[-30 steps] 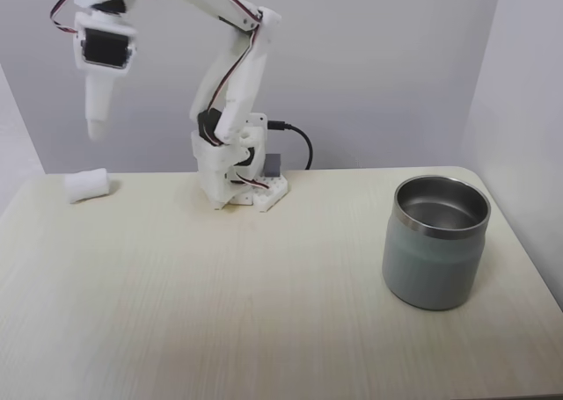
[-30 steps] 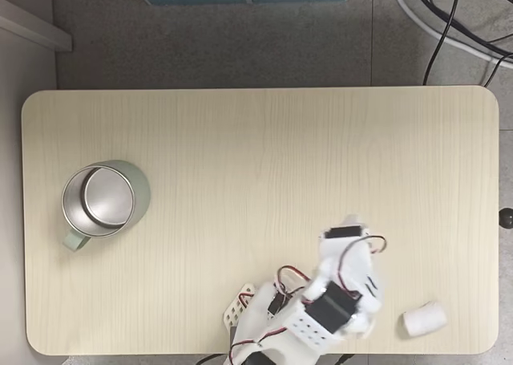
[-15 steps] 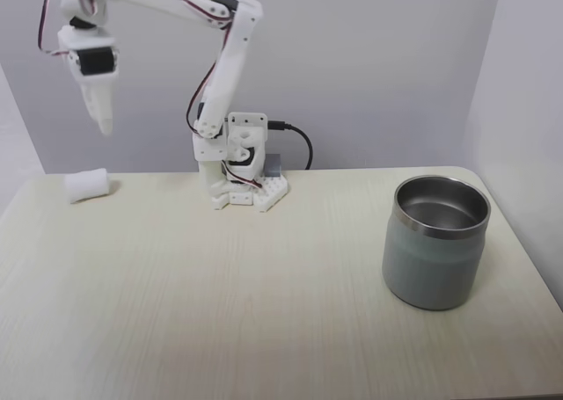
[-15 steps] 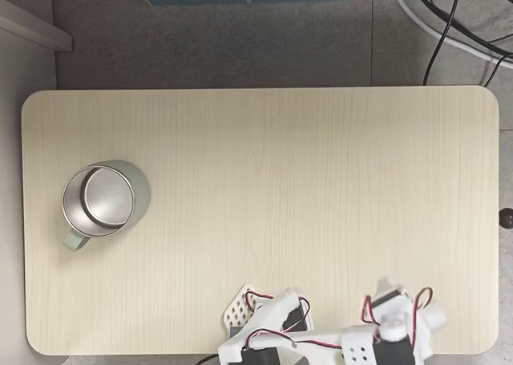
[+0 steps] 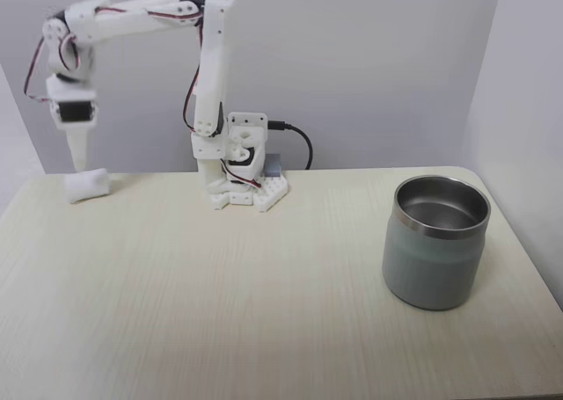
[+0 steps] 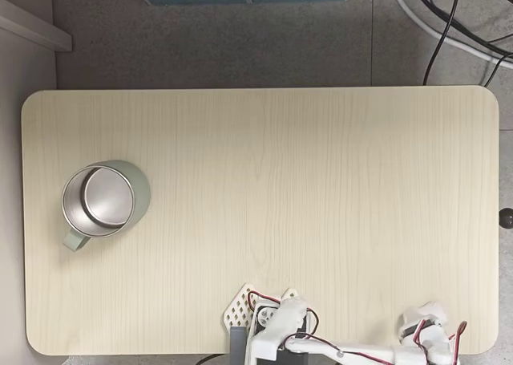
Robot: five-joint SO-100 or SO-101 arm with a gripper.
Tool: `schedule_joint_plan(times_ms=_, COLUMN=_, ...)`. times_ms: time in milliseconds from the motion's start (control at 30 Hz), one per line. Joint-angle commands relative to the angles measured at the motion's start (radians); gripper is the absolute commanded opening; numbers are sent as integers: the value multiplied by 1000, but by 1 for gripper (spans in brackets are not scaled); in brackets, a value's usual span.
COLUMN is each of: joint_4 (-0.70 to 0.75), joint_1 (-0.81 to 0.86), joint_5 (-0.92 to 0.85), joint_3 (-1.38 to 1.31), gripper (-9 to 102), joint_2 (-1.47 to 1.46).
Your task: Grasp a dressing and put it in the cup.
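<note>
Sideways on, in a fixed view, the gripper (image 5: 80,161) hangs point-down at the far left corner of the table (image 5: 264,286), its tip just above and behind the dressing (image 5: 87,185), a small white roll lying on its side close to the table's edge. Whether the jaws stand open or closed I cannot tell; from this angle they read as one tapered white wedge. The cup (image 5: 435,241) stands upright well apart, near the right end, its steel mouth open and empty. My worry here is alignment: if the tip comes down slightly behind the roll and not astride it, a finger could nudge the soft cylinder and send it rolling toward the nearby edge. From above, in a fixed view, the arm's wrist (image 6: 426,338) reaches to the lower right corner of the table (image 6: 264,164) and covers the spot where the roll should lie, so the roll itself is hidden and the finger spread cannot be judged here either. The cup (image 6: 104,204) sits at the opposite left side, which means a long carry across the whole board; a weak pinch on squashy gauze could let it slip out on the way, and a drop near the rim might bounce it off the steel lip.
</note>
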Motion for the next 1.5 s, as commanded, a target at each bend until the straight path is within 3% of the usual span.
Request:
schedule_joint_plan(times_ms=0, joint_4=-189, joint_1=8, joint_5=23, joint_3=-106, gripper=21, joint_2=12)
schedule_joint_plan(times_ms=233, joint_4=-456, joint_1=-5, joint_5=75, joint_3=-293, gripper=21, joint_2=46)
schedule_joint_plan(times_ms=467, joint_4=-457, joint_1=-12, joint_5=94, joint_3=-299, gripper=18, joint_2=37)
schedule_joint_plan(times_ms=567, joint_4=-453, joint_1=-18, joint_5=109, joint_3=-299, gripper=4, joint_2=35)
schedule_joint_plan(times_ms=733, joint_4=-278, joint_1=-28, joint_5=147, joint_3=-222, gripper=0, joint_2=-28)
schedule_joint_plan(times_ms=933, joint_4=-17, joint_1=-120, joint_5=331, joint_3=-57, gripper=0, joint_2=-137)
schedule_joint_plan(times_ms=1200, joint_4=112, joint_1=-347, joint_5=667, joint_3=-31, gripper=0, joint_2=-377)
schedule_joint_plan(times_ms=1467, joint_4=250, joint_1=-680, joint_5=1042, joint_3=-11, gripper=0, joint_2=-630)
